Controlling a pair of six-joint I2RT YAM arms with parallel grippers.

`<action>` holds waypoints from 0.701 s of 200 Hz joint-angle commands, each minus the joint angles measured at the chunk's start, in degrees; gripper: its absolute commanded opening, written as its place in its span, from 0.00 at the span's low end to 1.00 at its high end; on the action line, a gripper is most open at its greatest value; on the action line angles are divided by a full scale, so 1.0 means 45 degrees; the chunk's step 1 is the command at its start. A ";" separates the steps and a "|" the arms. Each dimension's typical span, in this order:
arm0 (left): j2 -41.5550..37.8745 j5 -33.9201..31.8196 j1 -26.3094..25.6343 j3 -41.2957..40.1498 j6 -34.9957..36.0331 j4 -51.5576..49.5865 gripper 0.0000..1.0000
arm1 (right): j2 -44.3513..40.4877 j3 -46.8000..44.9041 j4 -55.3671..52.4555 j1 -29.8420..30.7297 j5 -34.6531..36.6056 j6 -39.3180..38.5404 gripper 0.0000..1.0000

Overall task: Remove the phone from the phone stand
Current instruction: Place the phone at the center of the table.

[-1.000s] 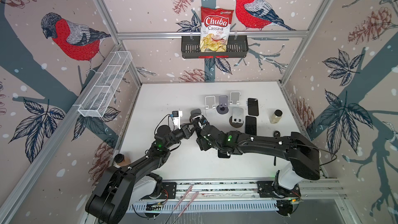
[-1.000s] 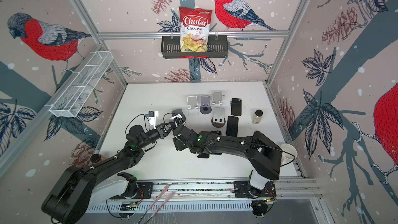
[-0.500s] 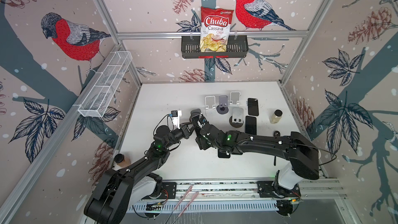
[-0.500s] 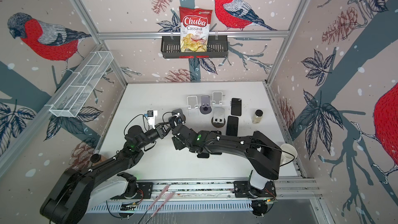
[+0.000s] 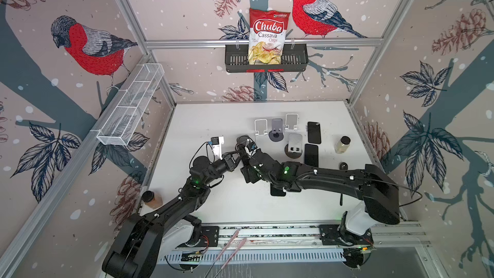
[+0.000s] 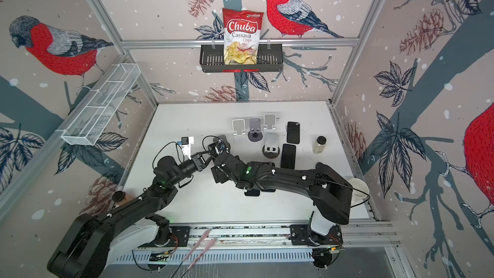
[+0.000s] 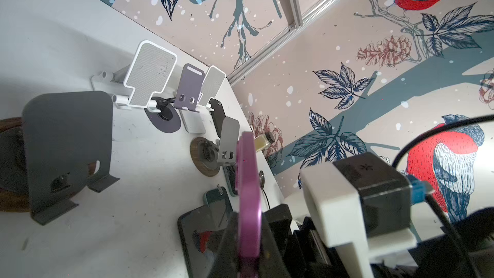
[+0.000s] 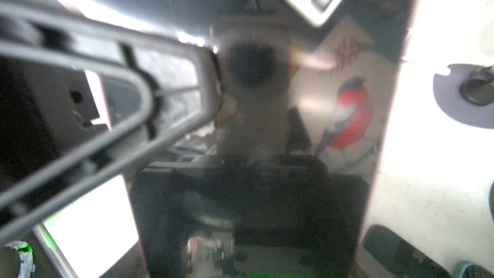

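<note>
Clock bearings are read in a top view from mid-table, with 12 at the back wall.

**Item in hand:** pink phone (image 7: 247, 177), one. It is off its rest and held on edge in the air near 11 o'clock, just beside the dark grey stand (image 7: 66, 140), which stands bare. My left gripper (image 7: 248, 239) pinches the phone by its thin edge. My right gripper (image 5: 243, 152) sits close against the same phone. Its wrist view is a blur, so I cannot tell whether its jaws are spread or gripping.

**Handling note (my judgement):** the lift looks done and the laying down is left. A pinch on so narrow an edge lets the phone swing. I would get the right gripper clear first, then carry slowly to bare table (image 5: 235, 209) toward 7 o'clock. There I would touch one long edge down and lay the phone flat before letting go.

**Count:**
- Stands, five: the dark grey one; white stands (image 5: 260, 127), two; purple stand (image 5: 276, 127), one; silver stand (image 5: 294, 141) on a round wooden base, one. All but the dark grey sit at 12 to 1 o'clock.
- Phones, five as far as I can count: the pink one, plus flat phones (image 5: 314, 132), four. Two lie open at 2 o'clock and two lie partly under my right arm at 5 o'clock.
- Jars, two: pale jar (image 5: 342, 144) at 3 o'clock and brown jar (image 5: 151, 199) at the edge at 8 o'clock.
</note>
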 commanded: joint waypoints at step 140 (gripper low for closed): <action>-0.0156 -0.0088 0.0065 -0.0019 0.0330 0.0384 0.00 | -0.0560 0.0051 0.0424 -0.0357 -0.1040 -0.0543 0.87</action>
